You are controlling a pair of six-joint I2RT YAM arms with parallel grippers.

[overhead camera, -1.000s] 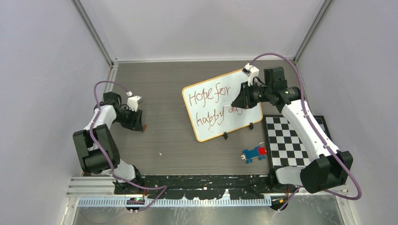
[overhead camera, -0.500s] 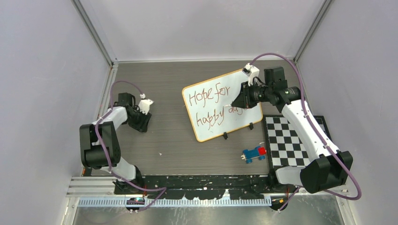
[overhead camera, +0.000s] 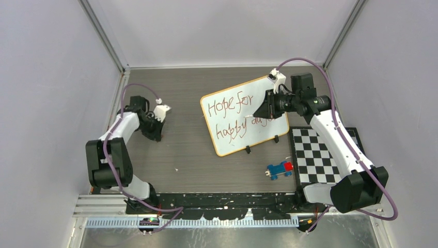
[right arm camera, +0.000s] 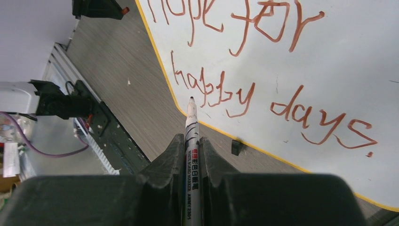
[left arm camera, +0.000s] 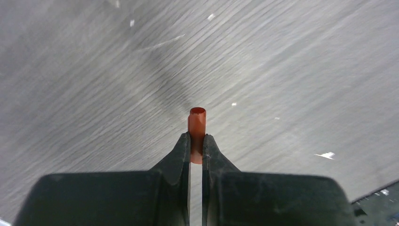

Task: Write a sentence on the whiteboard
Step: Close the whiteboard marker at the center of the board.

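The whiteboard (overhead camera: pixel 258 135) lies tilted at mid-table, and its white face (right arm camera: pixel 353 56) fills the upper right of the right wrist view. The sentence (overhead camera: pixel 230 107) is in reddish-brown marker and reads "Hope for happy days." on two lines. My right gripper (overhead camera: pixel 258 111) hovers over the board's right part, shut (right arm camera: pixel 190 141) on a white whiteboard marker (right arm camera: pixel 189 122) with its tip bare. I cannot tell whether the tip touches the board. My left gripper (overhead camera: pixel 156 135) is low over the table at the left, shut (left arm camera: pixel 196 141) on an orange-red marker cap (left arm camera: pixel 197 120).
A blue and red toy car (overhead camera: pixel 279 169) lies in front of the board. The black-and-white checkered mat (overhead camera: pixel 320 155) is at the right. Two black clips (overhead camera: pixel 248 150) sit on the board's near rim. Grey walls close in the table, and a black rail (overhead camera: pixel 222 199) runs along its near edge.
My left gripper has shut on the orange-red cap, and the left arm has moved only a little. The right arm has hardly moved.
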